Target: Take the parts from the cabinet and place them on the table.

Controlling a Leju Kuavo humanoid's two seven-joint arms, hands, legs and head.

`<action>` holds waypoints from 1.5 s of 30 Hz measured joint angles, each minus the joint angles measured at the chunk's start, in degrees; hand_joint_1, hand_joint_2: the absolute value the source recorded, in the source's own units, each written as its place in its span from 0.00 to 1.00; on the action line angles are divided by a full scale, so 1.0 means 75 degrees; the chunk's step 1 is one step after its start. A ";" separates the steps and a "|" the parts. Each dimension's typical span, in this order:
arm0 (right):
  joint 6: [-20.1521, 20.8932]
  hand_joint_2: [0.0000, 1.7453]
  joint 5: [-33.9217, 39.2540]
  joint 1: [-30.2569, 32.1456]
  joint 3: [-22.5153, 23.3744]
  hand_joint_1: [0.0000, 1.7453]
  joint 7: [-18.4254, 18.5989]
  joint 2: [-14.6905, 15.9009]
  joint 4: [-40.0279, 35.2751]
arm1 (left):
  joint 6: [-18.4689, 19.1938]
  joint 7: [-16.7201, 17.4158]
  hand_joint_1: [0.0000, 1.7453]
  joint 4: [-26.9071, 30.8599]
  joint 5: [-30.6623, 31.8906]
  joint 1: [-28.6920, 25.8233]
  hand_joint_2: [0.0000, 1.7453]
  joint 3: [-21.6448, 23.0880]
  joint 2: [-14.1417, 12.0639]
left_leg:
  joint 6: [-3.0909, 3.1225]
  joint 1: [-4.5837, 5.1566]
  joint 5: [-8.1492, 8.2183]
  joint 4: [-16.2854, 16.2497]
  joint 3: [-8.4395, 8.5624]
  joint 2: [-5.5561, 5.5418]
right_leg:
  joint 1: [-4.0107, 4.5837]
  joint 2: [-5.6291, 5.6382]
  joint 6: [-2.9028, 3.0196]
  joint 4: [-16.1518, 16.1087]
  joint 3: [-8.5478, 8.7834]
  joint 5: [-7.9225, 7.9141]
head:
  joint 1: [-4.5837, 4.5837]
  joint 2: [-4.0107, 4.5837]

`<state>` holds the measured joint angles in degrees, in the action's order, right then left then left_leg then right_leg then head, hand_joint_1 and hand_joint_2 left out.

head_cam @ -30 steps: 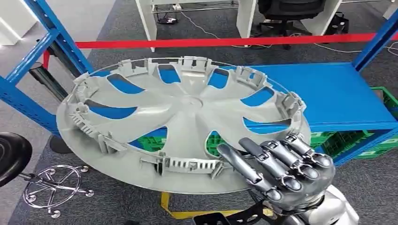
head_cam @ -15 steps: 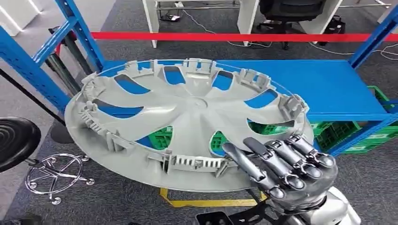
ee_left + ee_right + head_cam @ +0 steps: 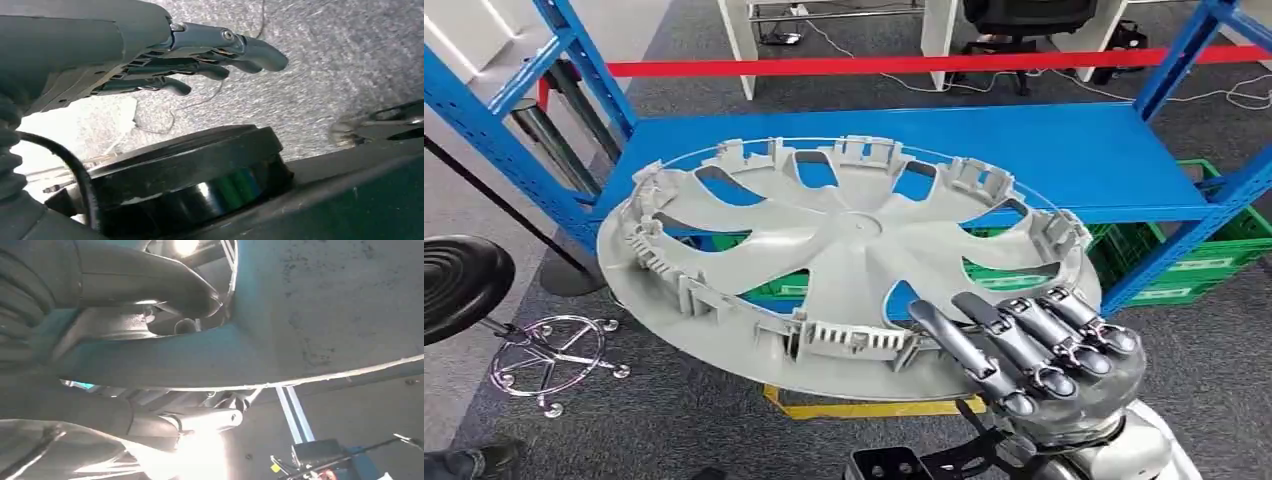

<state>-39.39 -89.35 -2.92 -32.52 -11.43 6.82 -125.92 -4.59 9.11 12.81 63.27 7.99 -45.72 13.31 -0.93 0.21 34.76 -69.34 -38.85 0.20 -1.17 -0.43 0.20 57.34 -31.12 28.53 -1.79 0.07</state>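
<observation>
A large grey plastic wheel cover (image 3: pixel 844 250), inner side up with ribs and clips round its rim, hangs tilted in front of the blue shelf (image 3: pixel 1064 160) in the head view. My right hand (image 3: pixel 1039 360) grips its near right rim, fingers curled over the top edge. In the right wrist view the cover's underside (image 3: pixel 320 310) lies against the thumb (image 3: pixel 150 285). My left hand (image 3: pixel 200 55) hangs over grey carpet with its fingers loosely extended and nothing in them.
The blue cabinet frame (image 3: pixel 484 110) stands on both sides of the shelf, with green crates (image 3: pixel 1214 260) below it. A black stool (image 3: pixel 464 285) with a chrome base stands at the left. Red tape (image 3: pixel 874 65) and desks lie beyond. A person's shoe (image 3: pixel 454 465) shows at the lower left.
The whole picture has shifted, so the camera has moved: the shelf and stool now sit higher. The wheel cover stays in my right hand, a little further right in the picture.
</observation>
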 joint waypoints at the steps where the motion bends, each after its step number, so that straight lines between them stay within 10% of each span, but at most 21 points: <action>1: 0.0000 1.00 0.0000 0.0019 0.0015 1.00 0.0000 0.0000 0.0003 | -0.0009 0.0000 0.00 0.0000 0.0003 0.0006 1.00 0.0000 0.0000 | -0.0010 -0.0005 0.0221 -0.0511 -0.0051 0.0000 | 0.0007 -0.0001 0.0005 0.0016 -0.0114 -0.0095 | 0.0003 0.0000; 4: 0.0000 1.00 0.0000 0.0092 0.0087 1.00 -0.0020 0.0000 0.0006 | -0.0058 0.0000 0.00 0.0000 0.0012 -0.0013 1.00 0.0023 0.0000 | 0.0040 -0.0005 -0.0320 -0.0538 0.0393 -0.0001 | 0.0029 -0.0002 -0.0009 0.0064 -0.0482 -0.0339 | 0.0000 0.0000; 6: -0.0003 1.00 0.0000 0.0160 0.0143 1.00 -0.0047 0.0000 0.0006 | -0.0079 0.0000 0.00 0.0000 0.0012 -0.0069 1.00 0.0050 0.0000 | 0.0167 0.0007 -0.0668 0.0707 0.1276 -0.0011 | 0.0048 0.0024 -0.0050 0.0069 -0.0641 -0.0487 | 0.0003 0.0000; 8: -0.0003 1.00 0.0000 0.0222 0.0216 1.00 -0.0076 0.0000 0.0006 | -0.0111 -0.0021 0.00 0.0000 0.0009 -0.0128 1.00 0.0052 -0.0032 | 0.0279 0.0049 -0.0371 0.1828 0.1921 -0.0032 | 0.0072 0.0021 -0.0141 0.0081 -0.0718 -0.0621 | -0.0015 0.0000; 12: -0.0003 1.00 0.0000 0.0405 0.0388 1.00 -0.0134 0.0000 -0.0020 | -0.0382 -0.0227 0.00 0.0000 -0.0084 -0.0242 1.00 0.0047 -0.0009 | 0.0394 0.0019 -0.0600 0.1965 0.1702 0.0014 | 0.0032 0.0015 -0.0308 0.0040 -0.0834 -0.0751 | -0.0003 0.0000; 15: -0.0003 1.00 0.0003 0.0459 0.0467 1.00 -0.0140 0.0000 -0.0029 | -0.0411 -0.0268 0.00 0.0000 -0.0125 -0.0271 1.00 0.0046 0.0009 | 0.0509 0.0048 -0.0834 0.1924 0.1388 0.0031 | 0.0034 0.0034 -0.0369 0.1237 -0.1200 0.0569 | -0.0058 0.0000; 17: -0.0003 1.00 0.0003 0.0523 0.0507 1.00 -0.0140 0.0000 -0.0032 | -0.0423 -0.0309 0.00 0.0000 -0.0108 -0.0273 1.00 0.0047 0.0012 | 0.0524 0.0073 -0.1012 0.1883 0.1129 0.0049 | 0.0035 0.0034 -0.0409 0.2312 -0.1358 0.0917 | -0.0058 0.0000; 19: -0.0003 1.00 0.0000 0.0585 0.0545 1.00 -0.0140 0.0000 -0.0038 | -0.0423 -0.0338 0.00 0.0000 -0.0046 -0.0266 1.00 0.0052 0.0009 | 0.0504 0.0076 -0.1160 0.1809 0.0869 0.0051 | 0.0036 0.0034 -0.0416 0.2303 -0.1029 0.0354 | -0.0058 0.0000; 21: -0.0003 1.00 0.0000 0.0644 0.0592 1.00 -0.0160 0.0000 -0.0073 | -0.0394 -0.0338 0.00 0.0000 0.0052 -0.0216 1.00 0.0084 0.0009 | 0.0467 0.0074 -0.1252 0.1687 0.0664 0.0043 | 0.0034 0.0027 -0.0384 0.1230 -0.0160 -0.0021 | -0.0061 0.0000; 23: -0.0003 1.00 0.0000 0.0686 0.0635 1.00 -0.0204 0.0000 -0.0180 | -0.0356 -0.0338 0.00 0.0003 0.0169 -0.0176 1.00 0.0166 0.0012 | 0.0395 0.0124 -0.1308 0.1524 0.0530 0.0028 | 0.0061 0.0031 -0.0351 -0.0113 0.0764 0.0453 | -0.0053 0.0000; 24: -0.0003 1.00 0.0000 0.0706 0.0665 1.00 -0.0227 0.0000 -0.0218 | -0.0341 -0.0338 0.00 0.0003 0.0216 -0.0163 1.00 0.0201 0.0009 | 0.0355 0.0125 -0.1395 0.1510 0.0498 0.0030 | 0.0066 0.0030 -0.0321 -0.0180 0.0761 0.0520 | -0.0064 0.0000; 27: -0.0006 1.00 0.0000 0.0861 0.0773 1.00 -0.0277 0.0000 -0.0338 | -0.0283 -0.0271 0.00 0.0003 0.0353 -0.0123 1.00 0.0312 -0.0029 | 0.0268 0.0142 -0.1533 0.1513 0.0373 0.0008 | -0.0016 0.0000 -0.0191 -0.0212 0.0508 0.0354 | -0.0076 0.0000; 29: -0.0003 1.00 0.0000 0.0947 0.0842 1.00 -0.0285 -0.0020 -0.0402 | -0.0195 -0.0198 0.00 0.0003 0.0455 -0.0067 1.00 0.0393 -0.0023 | 0.0137 0.0103 -0.0705 0.0963 0.0201 -0.0022 | -0.0011 -0.0029 -0.0029 -0.0195 0.0408 0.0201 | 0.0000 0.0000; 32: -0.0003 1.00 0.0000 0.1186 0.0942 1.00 -0.0358 -0.0064 -0.0495 | -0.0181 -0.0146 0.00 0.0003 0.0542 0.0005 1.00 0.0525 -0.0035 | 0.0032 0.0059 0.0202 -0.0661 -0.0021 -0.0023 | 0.0000 -0.0057 -0.0027 -0.0134 0.0069 -0.0024 | 0.0012 0.0000; 34: -0.0003 1.00 0.0000 0.1308 0.1003 1.00 -0.0373 -0.0087 -0.0533 | -0.0181 -0.0131 0.00 0.0003 0.0574 0.0005 1.00 0.0586 -0.0032 | 0.0035 0.0047 -0.0155 -0.0663 0.0286 -0.0022 | 0.0001 -0.0058 -0.0035 -0.0051 -0.0177 -0.0152 | 0.0009 0.0000; 36: -0.0003 1.00 0.0000 0.1382 0.1049 1.00 -0.0382 -0.0119 -0.0574 | -0.0169 -0.0114 0.00 0.0003 0.0601 -0.0018 1.00 0.0655 -0.0018 | 0.0098 0.0045 -0.0662 0.0490 0.1069 -0.0026 | 0.0005 -0.0027 -0.0062 0.0021 -0.0386 -0.0266 | 0.0012 0.0000; 38: -0.0003 1.00 0.0000 0.1415 0.1067 1.00 -0.0388 -0.0149 -0.0621 | -0.0146 -0.0087 0.00 0.0003 0.0601 -0.0063 1.00 0.0702 -0.0020 | 0.0215 0.0079 -0.0529 0.1654 0.1749 -0.0067 | 0.0042 0.0000 -0.0135 0.0064 -0.0506 -0.0376 | 0.0009 0.0000; 42: -0.0003 1.00 0.0000 0.1500 0.1119 1.00 -0.0434 -0.0189 -0.0702 | -0.0137 -0.0082 0.00 0.0003 0.0606 -0.0100 1.00 0.0746 0.0026 | 0.0371 0.0071 -0.0689 0.1960 0.1622 -0.0056 | 0.0029 -0.0002 -0.0363 -0.0068 -0.0653 -0.0673 | 0.0000 0.0000; 45: -0.0006 1.00 0.0000 0.1622 0.1215 1.00 -0.0484 -0.0192 -0.0729 | -0.0169 -0.0070 0.00 0.0003 0.0601 -0.0076 1.00 0.0766 0.0055 | 0.0495 0.0049 -0.0914 0.1961 0.1371 -0.0004 | 0.0009 0.0042 -0.0383 0.0936 -0.1036 0.0477 | -0.0067 0.0000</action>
<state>-39.43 -89.35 9.25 -23.41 -15.06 5.38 -131.38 -5.86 8.59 12.83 67.78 7.42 -39.98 13.73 2.79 0.58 27.91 -54.63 -28.56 0.18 -1.10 -0.11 -2.67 64.36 -38.89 32.11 -2.30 0.07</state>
